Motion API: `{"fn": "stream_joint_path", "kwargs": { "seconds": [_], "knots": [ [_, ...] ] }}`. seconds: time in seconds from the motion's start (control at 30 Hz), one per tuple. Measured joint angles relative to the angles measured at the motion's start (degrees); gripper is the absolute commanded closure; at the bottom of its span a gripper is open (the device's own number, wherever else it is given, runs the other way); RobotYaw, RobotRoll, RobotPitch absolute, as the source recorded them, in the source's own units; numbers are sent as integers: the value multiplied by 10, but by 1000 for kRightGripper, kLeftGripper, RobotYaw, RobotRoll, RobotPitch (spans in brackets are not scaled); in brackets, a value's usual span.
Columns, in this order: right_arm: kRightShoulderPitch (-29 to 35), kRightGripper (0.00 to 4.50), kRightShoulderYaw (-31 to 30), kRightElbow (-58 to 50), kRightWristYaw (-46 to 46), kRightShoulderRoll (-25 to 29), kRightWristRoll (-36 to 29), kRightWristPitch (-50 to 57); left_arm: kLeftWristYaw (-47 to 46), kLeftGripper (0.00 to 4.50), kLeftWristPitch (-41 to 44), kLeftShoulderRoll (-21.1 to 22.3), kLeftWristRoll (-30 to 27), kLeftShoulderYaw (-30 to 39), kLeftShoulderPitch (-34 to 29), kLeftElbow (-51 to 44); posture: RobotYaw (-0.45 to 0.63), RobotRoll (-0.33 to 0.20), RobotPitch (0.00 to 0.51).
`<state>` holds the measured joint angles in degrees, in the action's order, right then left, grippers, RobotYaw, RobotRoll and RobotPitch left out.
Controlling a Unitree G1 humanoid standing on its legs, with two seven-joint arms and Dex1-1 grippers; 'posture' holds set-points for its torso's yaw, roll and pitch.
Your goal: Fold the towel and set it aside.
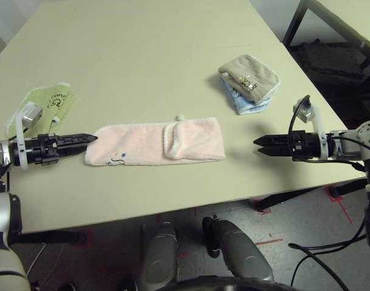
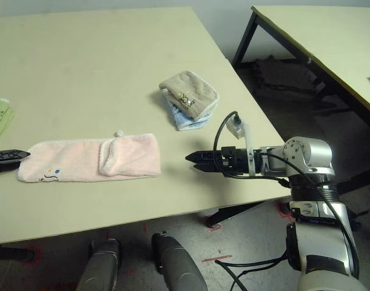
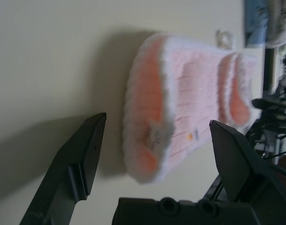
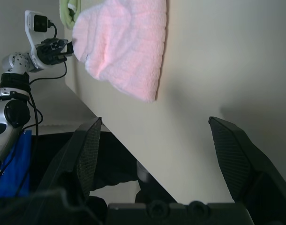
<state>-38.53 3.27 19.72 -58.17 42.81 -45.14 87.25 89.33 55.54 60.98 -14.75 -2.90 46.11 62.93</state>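
Two grippers face each other over the table (image 1: 142, 54), and I see the towel (image 1: 154, 143) lying flat between them, folded into a long strip. My left gripper (image 1: 93, 138) almost touches its end; my right gripper (image 1: 256, 143) stays apart. Both jaws stand spread, grasping nothing.

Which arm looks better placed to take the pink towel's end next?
Left, probably. The left gripper is open at the towel's near end; the right gripper, also open, stands apart from the other end.
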Motion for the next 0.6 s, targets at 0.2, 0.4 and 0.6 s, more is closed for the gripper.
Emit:
{"fn": "stream_joint_path", "kwargs": {
  "seconds": [0.2, 0.4, 0.6],
  "knots": [
    [4, 24, 6, 0, 13, -9, 0, -3, 12, 0, 2, -9, 29, -20, 18, -1, -101, 0, 204],
    [25, 24, 25, -15, 26, -13, -1, 1, 23, 0, 6, -27, 45, -28, 39, 2, -111, 0, 207],
    [37, 0, 30, -27, 34, -13, -2, 5, 31, 619, 36, -60, 29, -33, 52, 0, -119, 0, 206]
  ]
}}
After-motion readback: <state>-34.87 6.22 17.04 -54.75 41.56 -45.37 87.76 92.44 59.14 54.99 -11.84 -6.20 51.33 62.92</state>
